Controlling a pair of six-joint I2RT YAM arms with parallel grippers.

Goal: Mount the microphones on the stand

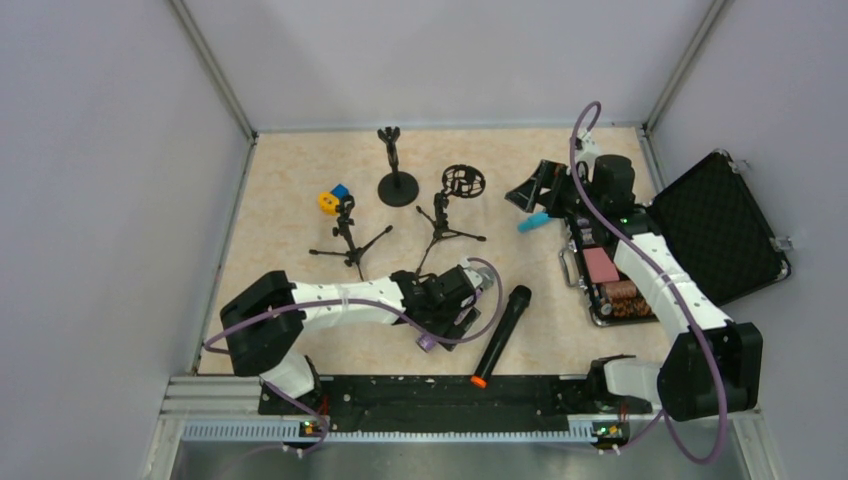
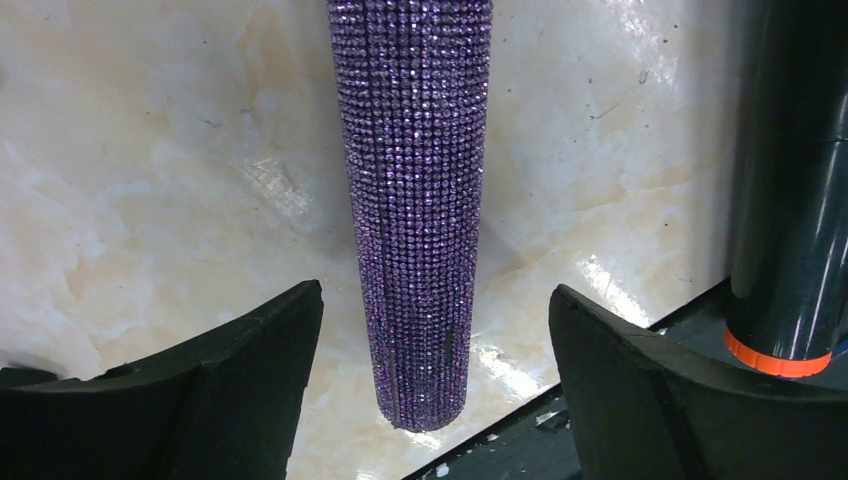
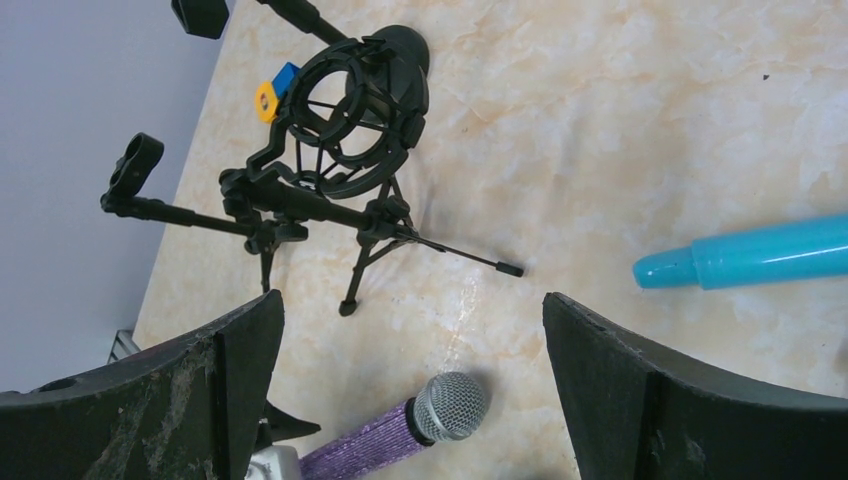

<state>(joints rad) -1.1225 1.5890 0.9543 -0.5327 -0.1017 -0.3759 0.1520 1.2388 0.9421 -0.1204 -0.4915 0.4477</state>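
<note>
With jaws open, the left gripper [image 2: 435,292] straddles the glittery purple handheld microphone [image 2: 415,180] lying on the marbled table [image 2: 150,150], evidently aligned to grasp its handle; the right gripper [image 3: 412,296] likewise stands open.

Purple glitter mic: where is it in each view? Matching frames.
Top external: purple microphone mostly hidden under the left end effector; only its tail and silver grille show, bottom centre.
Left wrist: centre, handle between open fingers, untouched.
Right wrist: bottom centre, silver grille end.
Landmark: black microphone, right of it in top and left wrist views.
</note>
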